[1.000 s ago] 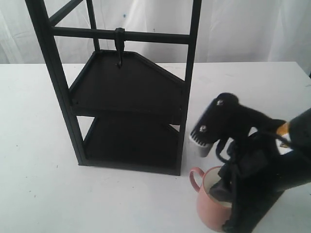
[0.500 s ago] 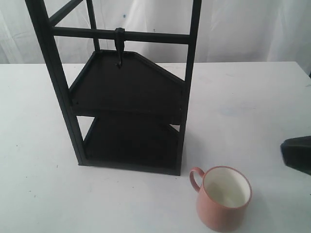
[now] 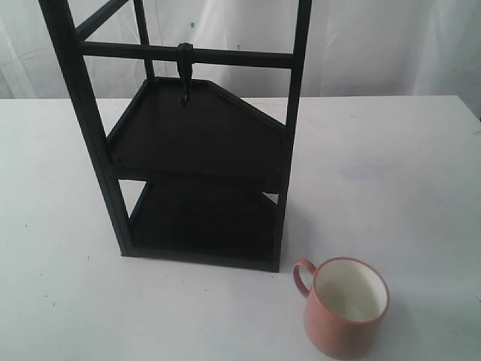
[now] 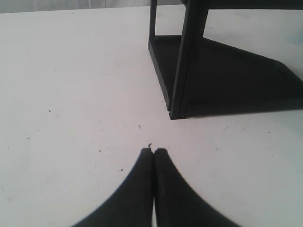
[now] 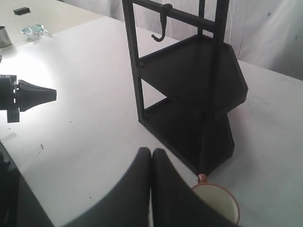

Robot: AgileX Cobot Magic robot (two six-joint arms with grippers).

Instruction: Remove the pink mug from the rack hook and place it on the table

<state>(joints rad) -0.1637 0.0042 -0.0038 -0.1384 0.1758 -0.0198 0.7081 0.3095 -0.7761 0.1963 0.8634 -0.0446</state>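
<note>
The pink mug stands upright on the white table, just in front of the rack's right front post, with its handle pointing left and nothing touching it. The rack hook hangs bare from the black crossbar. Neither gripper shows in the exterior view. My right gripper is shut and empty, raised above the table, with the mug partly behind one finger and the hook farther off. My left gripper is shut and empty, low over bare table short of the rack's corner post.
The tall black two-shelf frame takes up the table's middle left. In the right wrist view the left arm's gripper sits to one side, and a metal cup, crumpled foil and a small black block lie far off.
The right arm, over the mug one second ago, has withdrawn to the right and left the exterior view. The mug stays where it stood.
</note>
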